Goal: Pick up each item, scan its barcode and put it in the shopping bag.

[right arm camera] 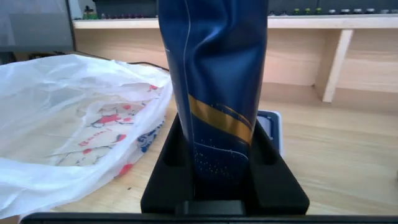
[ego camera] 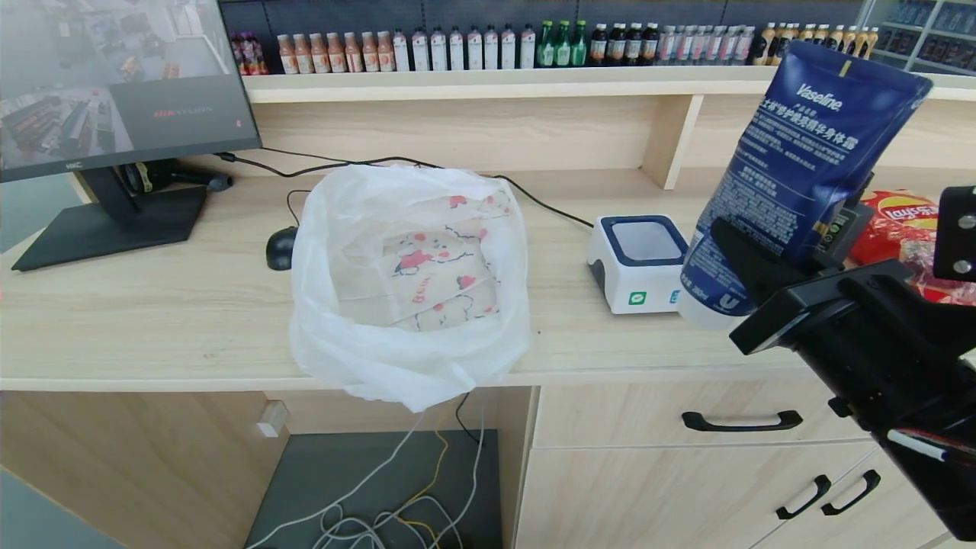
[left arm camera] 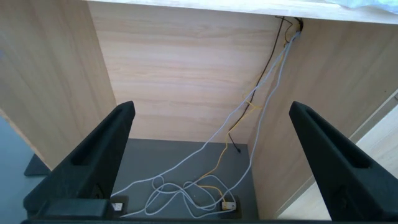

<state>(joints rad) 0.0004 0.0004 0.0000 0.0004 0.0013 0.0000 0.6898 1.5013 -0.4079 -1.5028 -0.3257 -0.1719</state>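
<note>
Nearest of all is the right gripper (ego camera: 793, 244), raised at the near right of the bench (ego camera: 152, 320), its jaws clamped on a dark blue tube (ego camera: 801, 152) that stands cap-down and leans a little to the right. The tube hangs just right of the small white scanner (ego camera: 639, 263), with a red crisp packet (ego camera: 900, 229) behind it. From the right wrist you see the tube's other face, with a gold stripe, pinched between both jaws. Left of the scanner the white shopping bag (ego camera: 328, 335) sits open near the bench's front edge, its own red print showing inside. A monitor (ego camera: 114, 84) and mouse (ego camera: 280, 248) stand at the far left. The left gripper (left arm camera: 211, 112) is low, below the bench top, jaws wide apart and holding nothing, facing the open recess where loose cables (left arm camera: 186, 193) trail on the floor.
</note>
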